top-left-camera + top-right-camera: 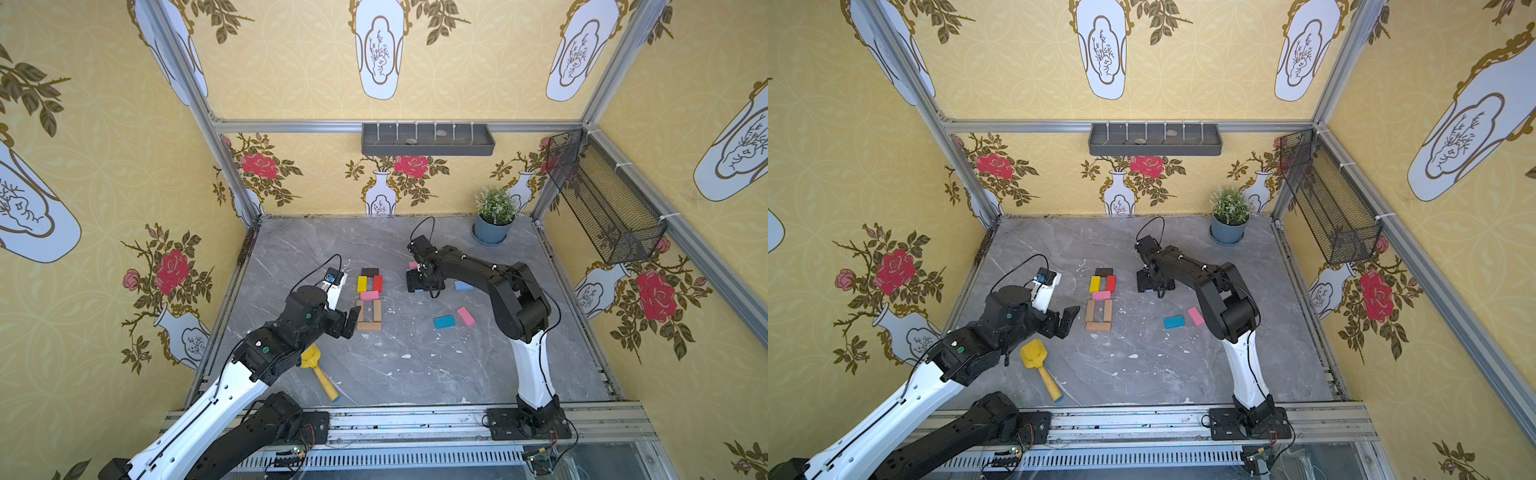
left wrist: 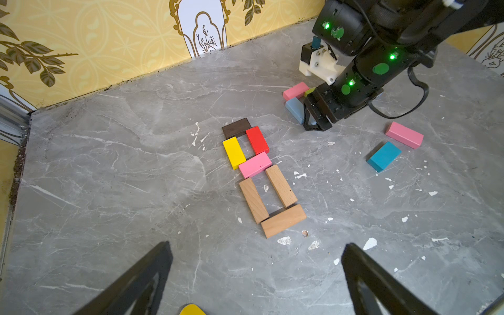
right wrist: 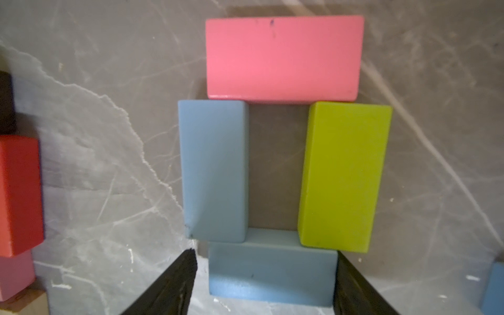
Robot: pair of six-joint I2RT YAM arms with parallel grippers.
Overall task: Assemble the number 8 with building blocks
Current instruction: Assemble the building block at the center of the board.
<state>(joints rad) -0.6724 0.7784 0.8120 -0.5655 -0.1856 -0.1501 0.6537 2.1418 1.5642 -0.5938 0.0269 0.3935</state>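
One figure of building blocks lies flat in the middle: dark brown (image 1: 369, 272), yellow (image 1: 362, 284), red (image 1: 377, 283), pink (image 1: 369, 295) and three tan ones (image 1: 368, 316). In the right wrist view a second group shows: a pink block (image 3: 283, 58), a light blue (image 3: 214, 170) and a green (image 3: 345, 177) side by side, and a light blue bar (image 3: 272, 272) across their ends. My right gripper (image 3: 266, 255) straddles that bar, open, with a gap at one finger. My left gripper (image 2: 257, 246) hangs wide open beside the tan blocks, holding nothing.
Loose teal (image 1: 444, 321), pink (image 1: 466, 316) and light blue (image 1: 463, 285) blocks lie right of the right gripper (image 1: 419, 286). A yellow toy shovel (image 1: 1038, 361) rests under the left arm. A potted plant (image 1: 1228, 216) stands at the back right corner.
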